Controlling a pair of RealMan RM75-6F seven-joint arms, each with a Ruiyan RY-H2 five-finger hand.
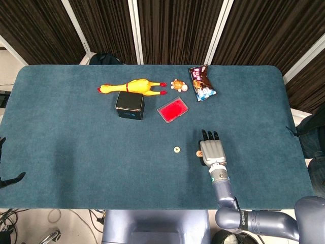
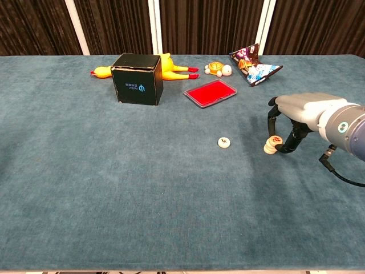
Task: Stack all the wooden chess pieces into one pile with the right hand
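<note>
My right hand is at the table's right front. Its thumb and a finger pinch a round wooden chess piece, which sits slightly tilted on top of two stacked wooden pieces. In the head view this small stack peeks out at the hand's left edge. Another wooden chess piece lies flat on the cloth a short way left of the stack. Only dark fingertips of my left hand show at the far left edge, spread apart and holding nothing.
At the back stand a black box, a yellow rubber chicken, a red flat case, a small turtle toy and a snack bag. The blue cloth table stretches to the front and left.
</note>
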